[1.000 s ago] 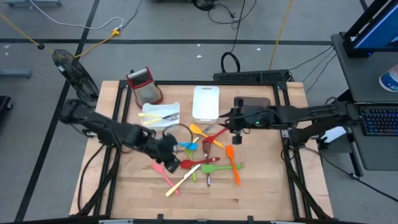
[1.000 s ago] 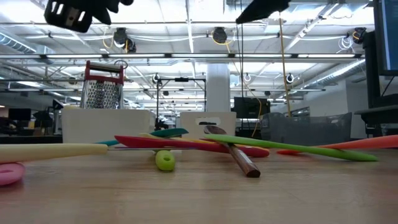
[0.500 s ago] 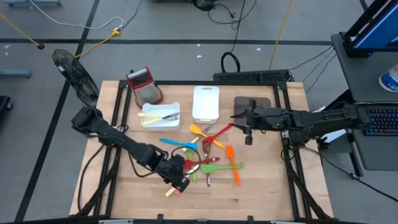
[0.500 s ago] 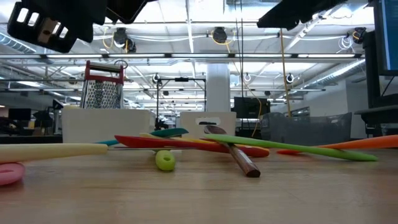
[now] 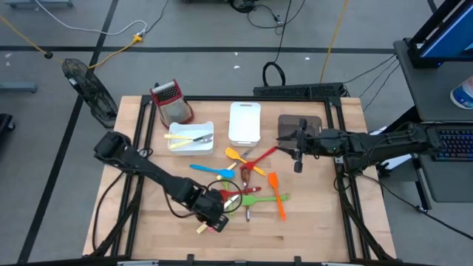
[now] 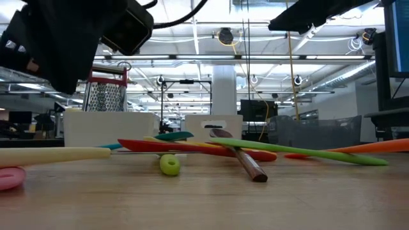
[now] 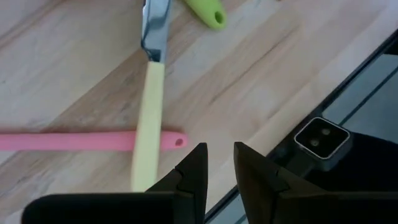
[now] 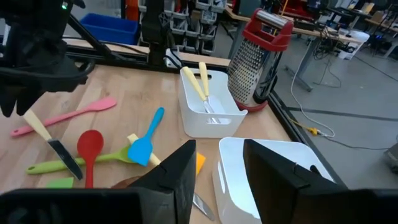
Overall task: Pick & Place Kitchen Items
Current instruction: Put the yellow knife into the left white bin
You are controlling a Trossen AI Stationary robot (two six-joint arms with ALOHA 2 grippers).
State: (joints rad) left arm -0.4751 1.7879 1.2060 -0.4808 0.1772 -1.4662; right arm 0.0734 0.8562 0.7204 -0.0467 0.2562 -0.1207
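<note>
The kitchen items lie in a loose pile (image 5: pixel 244 185) on the wooden table: red, green, orange and blue utensils crossing one another. A cream-handled knife (image 7: pixel 149 118) lies across a pink spatula's handle (image 7: pixel 81 141) at the near left of the pile. My left gripper (image 7: pixel 221 163) hangs just above the table by the knife's handle end (image 5: pixel 201 228), pointing steeply down, open by a narrow gap with nothing in it. My right gripper (image 8: pixel 219 168) is open and holds nothing, high over the brown tray (image 5: pixel 299 125).
A small white bin (image 5: pixel 191 137) holding two cream-yellow utensils, a white tray (image 5: pixel 244 122) and a red-topped box grater (image 5: pixel 171 102) stand along the far side. Bare wood lies near the front edge (image 5: pixel 295 236). A black camera block (image 7: pixel 320 140) sits at the table's edge.
My left gripper has come down and moved toward the table's near edge, from above the pile's left side to low over the cream-handled knife and pink spatula. My right gripper has drawn back toward the table's right edge, off the pile. The utensils have not moved.
</note>
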